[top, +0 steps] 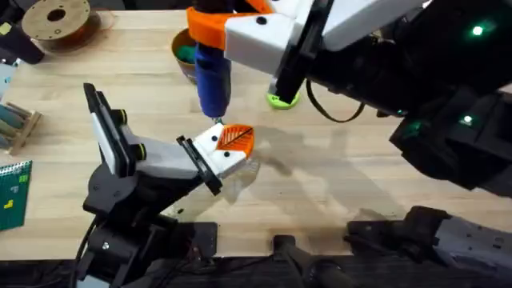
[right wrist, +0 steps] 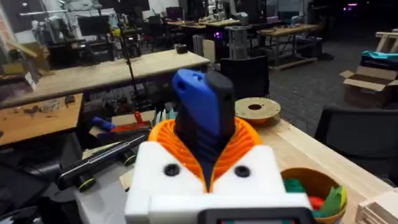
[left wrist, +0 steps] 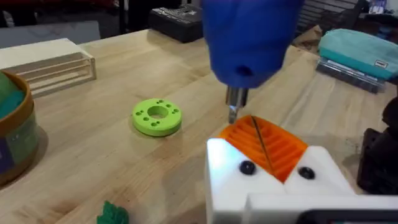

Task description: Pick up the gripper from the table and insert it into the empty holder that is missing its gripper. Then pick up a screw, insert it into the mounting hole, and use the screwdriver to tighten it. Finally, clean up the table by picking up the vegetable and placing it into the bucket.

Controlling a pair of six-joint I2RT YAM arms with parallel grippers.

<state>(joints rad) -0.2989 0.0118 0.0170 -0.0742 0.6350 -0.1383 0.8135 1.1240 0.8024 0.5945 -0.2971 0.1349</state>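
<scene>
Right fingers [right wrist: 208, 163] clamp 1 screwdriver [top: 212, 80] over left fingers [top: 234, 144], closed; 1 bucket [top: 182, 50].

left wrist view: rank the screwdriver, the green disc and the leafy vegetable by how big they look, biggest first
1. Screwdriver, though it sits closest to the camera, which inflates it.
2. Green disc.
3. Vegetable, cut off by the picture edge, so its full size is unsure.

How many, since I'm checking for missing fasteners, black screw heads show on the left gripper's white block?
2, on the white block: one screw head and another flank the lower tip of the orange ribbed pad. Others may be hidden on unseen faces.
</scene>
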